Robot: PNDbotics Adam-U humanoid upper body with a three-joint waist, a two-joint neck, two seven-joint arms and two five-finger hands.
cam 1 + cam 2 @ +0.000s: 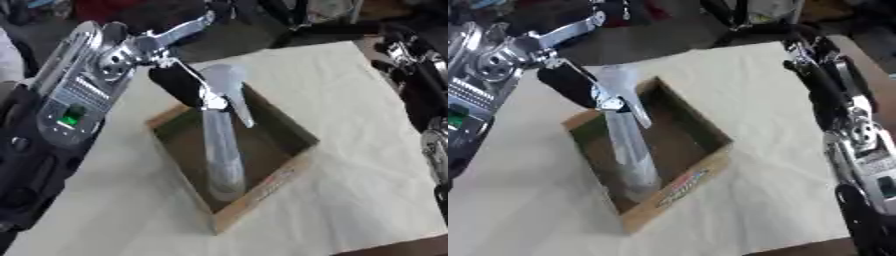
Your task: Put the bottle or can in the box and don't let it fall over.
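Observation:
A clear plastic bottle (223,155) stands upright inside the open cardboard box (276,182), with its base on the box floor near the front corner. My left hand (182,82) comes in from the upper left, its black palm and silver fingers spread open at the bottle's upper part. My right arm runs along the right edge, and its hand (808,57) hangs dark over the table's far right corner, away from the box.
The box sits on a table covered with a cream cloth (350,115), with open cloth to its right and front. The table's near edge (394,245) shows at the lower right. Dark clutter lies beyond the far edge.

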